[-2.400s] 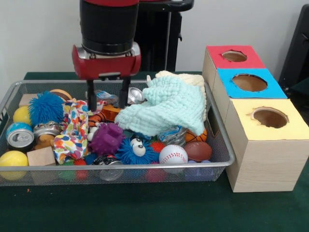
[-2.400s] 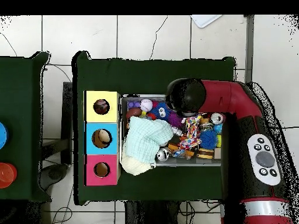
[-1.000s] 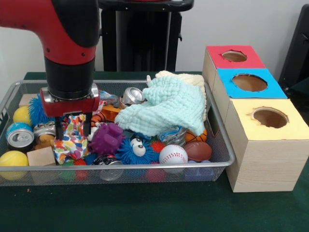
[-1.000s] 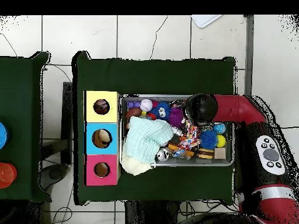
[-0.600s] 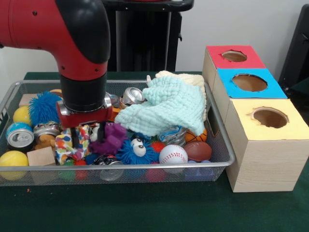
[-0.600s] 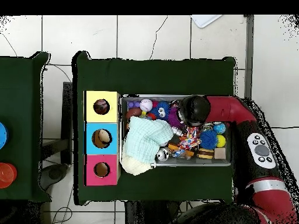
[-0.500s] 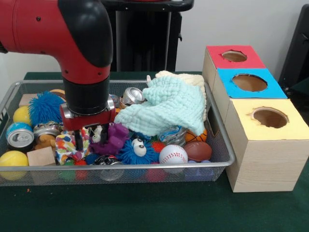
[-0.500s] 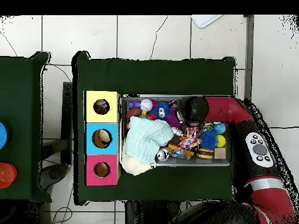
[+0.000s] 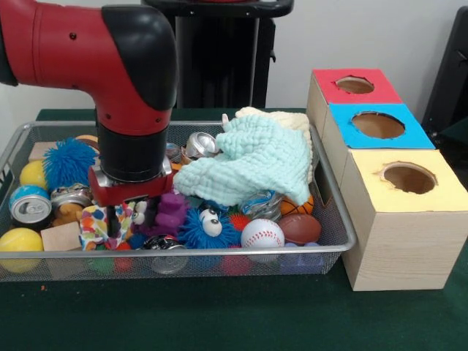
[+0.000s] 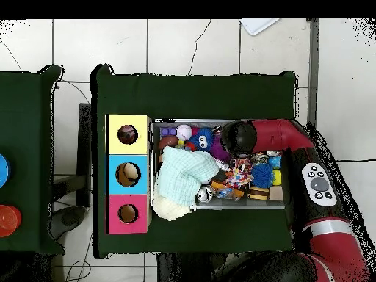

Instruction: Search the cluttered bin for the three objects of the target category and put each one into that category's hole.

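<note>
1. Nearest me in the front view, the wire mesh bin (image 9: pixel 344 227) sits on the green table (image 9: pixel 219 314). Along its front edge I see a yellow ball (image 9: pixel 20 240), a wooden block (image 9: pixel 62 236), a baseball (image 9: pixel 262 233) and a small brown football (image 9: pixel 300 227).
2. Just behind these lie a blue-topped drink can (image 9: pixel 29 205), a blue spiky ball with googly eyes (image 9: pixel 202 226) and a multicoloured spotted cloth (image 9: pixel 99 221).
3. The gripper (image 9: pixel 131 219) is down in the clutter over the spotted cloth, with a purple spiky toy (image 9: pixel 170 212) beside it, at right in the front view. One dark finger (image 9: pixel 113 221) shows against the cloth; the jaws are parted, but I cannot tell whether they hold anything.
4. To the bin's right stand three wooden boxes, each with a hole on top: yellow box (image 9: pixel 409 212) nearest, then blue box (image 9: pixel 376 126), then red box (image 9: pixel 353 85).
5. Further back in the bin, a mint green knitted cloth (image 9: pixel 256 164) drapes over the contents, with a crushed silver can (image 9: pixel 199 144) beside it and a blue fuzzy ball (image 9: pixel 69 162) at left.
6. In the overhead view, the red arm (image 10: pixel 283 136) reaches over the bin (image 10: pixel 220 123).
</note>
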Action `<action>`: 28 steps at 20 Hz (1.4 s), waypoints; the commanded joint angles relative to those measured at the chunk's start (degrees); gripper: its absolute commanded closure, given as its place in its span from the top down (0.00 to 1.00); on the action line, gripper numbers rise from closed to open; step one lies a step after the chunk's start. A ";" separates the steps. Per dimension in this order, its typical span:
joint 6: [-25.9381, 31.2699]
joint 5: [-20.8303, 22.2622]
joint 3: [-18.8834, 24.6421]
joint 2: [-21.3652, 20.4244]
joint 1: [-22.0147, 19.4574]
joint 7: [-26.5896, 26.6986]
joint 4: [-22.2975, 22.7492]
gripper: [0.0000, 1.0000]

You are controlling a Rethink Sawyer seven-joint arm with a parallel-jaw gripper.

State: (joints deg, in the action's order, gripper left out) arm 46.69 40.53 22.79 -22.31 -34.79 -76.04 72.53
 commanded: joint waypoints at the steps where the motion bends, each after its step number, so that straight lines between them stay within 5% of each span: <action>1: 0.15 5.30 -0.08 0.65 1.69 10.48 -0.35 1.00; 12: 7.84 4.02 -0.84 -6.18 4.36 10.99 1.13 1.00; 13: 8.33 3.84 -1.32 -6.66 4.32 10.53 1.53 0.00; 28: 9.68 2.96 -1.45 -9.26 4.45 10.41 2.31 0.00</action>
State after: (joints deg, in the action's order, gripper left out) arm 47.62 42.91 22.43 -30.01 -30.54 -76.04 72.49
